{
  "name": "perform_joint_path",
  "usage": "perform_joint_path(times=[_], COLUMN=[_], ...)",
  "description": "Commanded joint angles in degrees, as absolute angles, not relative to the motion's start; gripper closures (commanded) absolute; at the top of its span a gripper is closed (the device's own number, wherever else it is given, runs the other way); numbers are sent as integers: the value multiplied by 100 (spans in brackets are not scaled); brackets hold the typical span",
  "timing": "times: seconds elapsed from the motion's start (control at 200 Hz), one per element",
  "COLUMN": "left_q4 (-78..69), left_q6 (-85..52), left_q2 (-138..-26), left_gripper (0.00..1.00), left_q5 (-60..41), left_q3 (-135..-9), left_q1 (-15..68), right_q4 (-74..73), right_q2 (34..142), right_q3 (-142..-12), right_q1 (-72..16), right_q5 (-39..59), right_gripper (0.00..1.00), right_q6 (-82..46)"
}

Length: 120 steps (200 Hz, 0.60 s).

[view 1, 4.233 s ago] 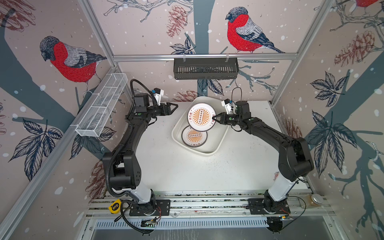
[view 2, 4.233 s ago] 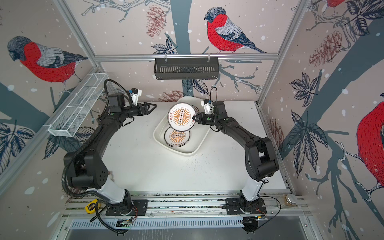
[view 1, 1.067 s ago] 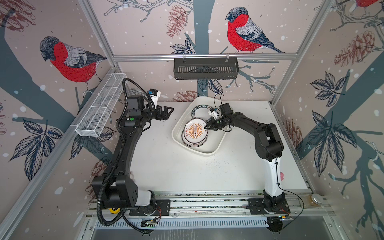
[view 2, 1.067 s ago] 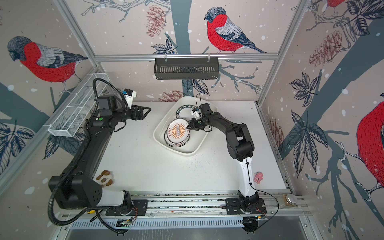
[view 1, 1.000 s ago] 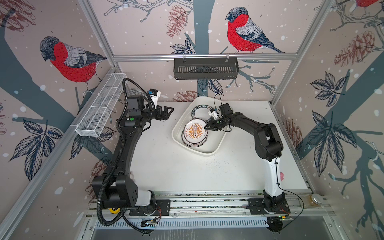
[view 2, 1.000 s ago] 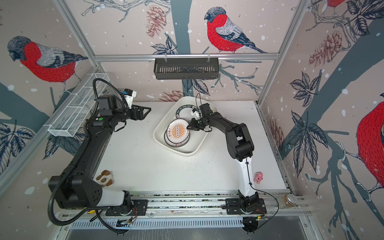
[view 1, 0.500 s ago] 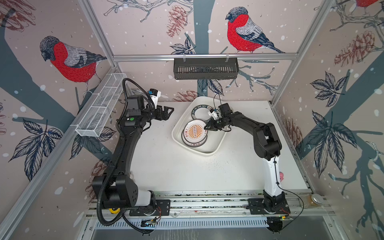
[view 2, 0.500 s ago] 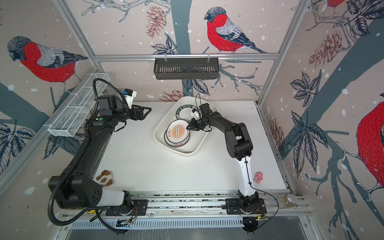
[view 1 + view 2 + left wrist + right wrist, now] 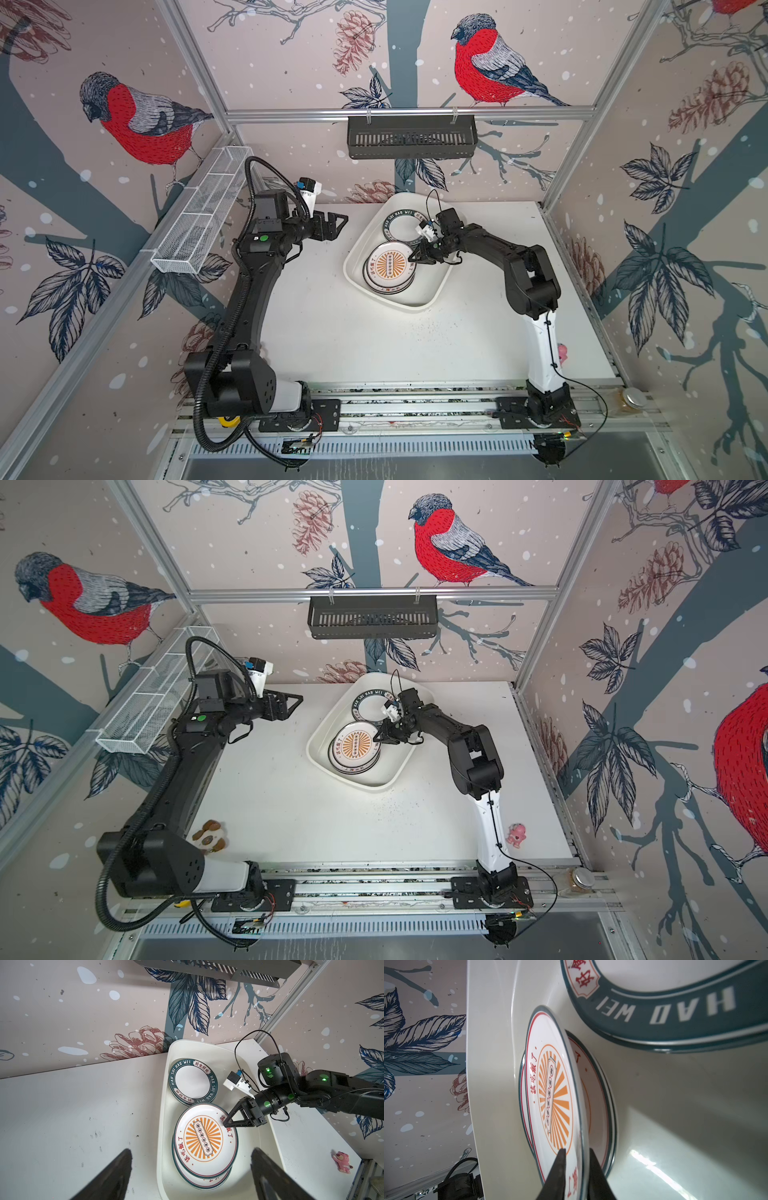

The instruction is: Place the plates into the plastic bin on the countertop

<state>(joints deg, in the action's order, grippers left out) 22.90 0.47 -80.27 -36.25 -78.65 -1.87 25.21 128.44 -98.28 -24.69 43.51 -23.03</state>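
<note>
Right tool (image 9: 225,1124) has lowered the sunburst plate (image 9: 390,266) from mid-air onto the sunburst stack (image 9: 199,1184) in the plastic bin (image 9: 434,282), so we count it placed; jaws straddle its rim, can't tell if released; left tool (image 9: 340,227) gapes empty over the surface (image 9: 332,324).

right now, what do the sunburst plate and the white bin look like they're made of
Sunburst plate: probably melamine or glazed ceramic, the look leaves that open. The finish is glossy white, with a crisp printed pattern and a thin rim.
Plastic bin: looks like moulded plastic with a smooth semi-gloss finish. It has rounded corners, a rolled rim and soft highlights on its floor.
</note>
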Motion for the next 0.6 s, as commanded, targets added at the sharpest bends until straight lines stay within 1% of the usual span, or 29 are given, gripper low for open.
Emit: perform_joint_path(times=[0.0,0.595], left_q4=[2111,2125], left_q6=[71,79], left_q2=[-8007,-7963], left_gripper=[11,11], left_q5=[-3727,-3770], left_q3=[-7859,-7831], left_q1=[-192,-193], right_q4=[2634,2852], right_q2=[12856,12802], right_q3=[-9879,-9879], right_q1=[-2477,-2505], right_q5=[4354,4192], right_gripper=[79,72], right_q6=[-2184,-2053])
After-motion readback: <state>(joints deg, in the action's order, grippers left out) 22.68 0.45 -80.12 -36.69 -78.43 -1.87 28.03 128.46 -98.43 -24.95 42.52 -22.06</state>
